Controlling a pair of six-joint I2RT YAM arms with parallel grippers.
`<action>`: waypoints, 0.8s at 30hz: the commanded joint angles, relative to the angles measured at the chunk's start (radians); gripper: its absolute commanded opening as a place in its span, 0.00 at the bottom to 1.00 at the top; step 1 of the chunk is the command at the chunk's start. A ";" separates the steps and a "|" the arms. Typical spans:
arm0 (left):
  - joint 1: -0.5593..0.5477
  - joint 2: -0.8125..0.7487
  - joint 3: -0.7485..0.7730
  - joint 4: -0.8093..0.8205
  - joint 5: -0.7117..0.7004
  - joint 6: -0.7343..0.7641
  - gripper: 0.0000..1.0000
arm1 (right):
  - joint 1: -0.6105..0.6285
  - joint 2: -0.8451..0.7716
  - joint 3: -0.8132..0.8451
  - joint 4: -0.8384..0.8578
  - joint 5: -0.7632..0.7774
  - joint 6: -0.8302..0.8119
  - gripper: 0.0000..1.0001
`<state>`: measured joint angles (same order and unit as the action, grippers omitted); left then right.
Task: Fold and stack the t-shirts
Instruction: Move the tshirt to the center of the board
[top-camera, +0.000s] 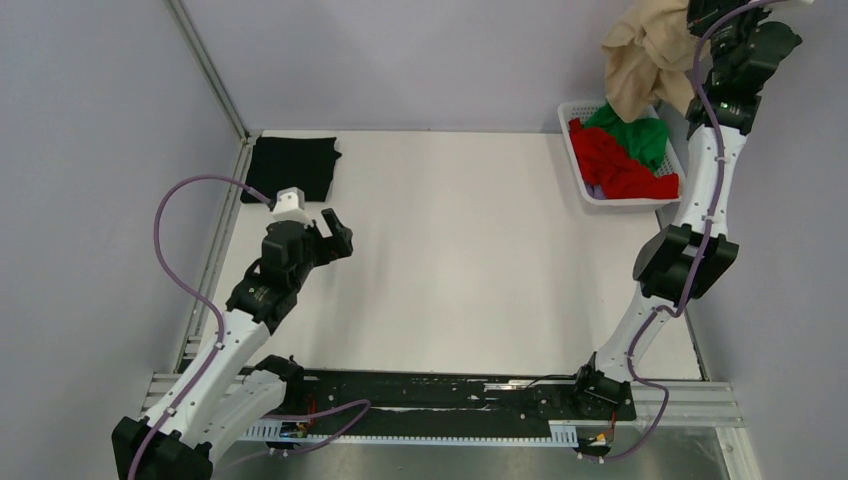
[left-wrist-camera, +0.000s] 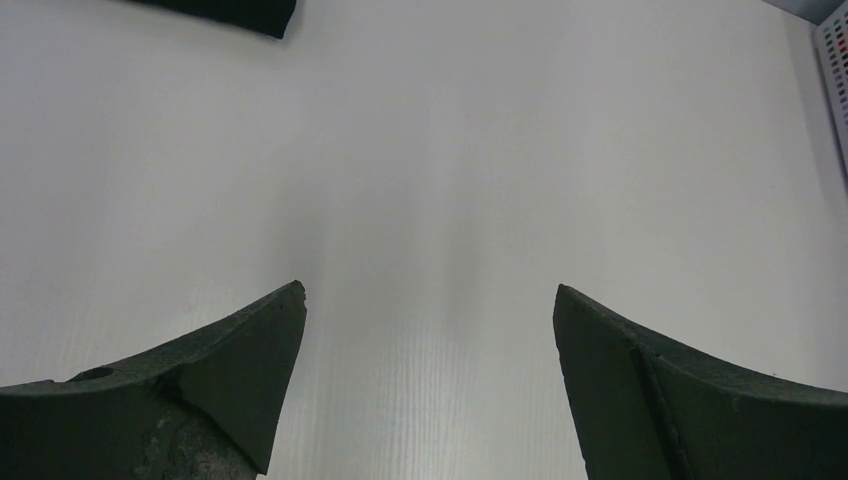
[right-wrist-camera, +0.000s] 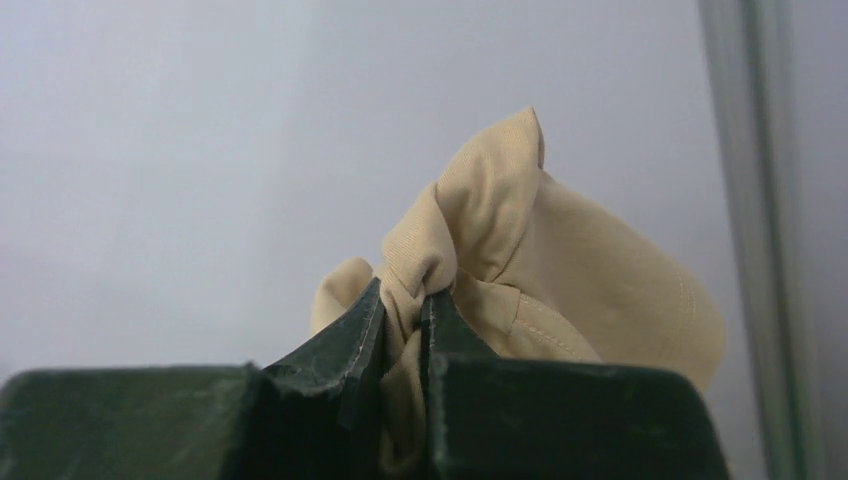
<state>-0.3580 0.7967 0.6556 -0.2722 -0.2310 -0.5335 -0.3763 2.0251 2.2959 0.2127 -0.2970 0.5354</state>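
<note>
Right wrist view: beige t-shirt (right-wrist-camera: 560, 290) pinched in right gripper (right-wrist-camera: 405, 292), jaws nearly shut; to be carried clear of basket (top-camera: 571, 145) beneath, then spread. Left gripper (left-wrist-camera: 429, 288) wide, empty.
</note>
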 joint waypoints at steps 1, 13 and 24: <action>0.002 -0.013 0.012 0.016 0.007 -0.012 1.00 | 0.040 -0.034 0.046 0.079 -0.288 0.260 0.00; 0.002 -0.113 0.034 -0.092 -0.033 -0.050 1.00 | 0.453 -0.195 -0.190 -0.092 -0.599 0.011 0.00; 0.002 -0.161 0.040 -0.178 -0.136 -0.109 1.00 | 0.502 -0.517 -1.068 -0.242 -0.419 -0.405 0.26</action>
<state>-0.3580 0.6353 0.6559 -0.4202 -0.3019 -0.5995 0.1921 1.6436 1.5043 0.0406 -0.8845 0.3592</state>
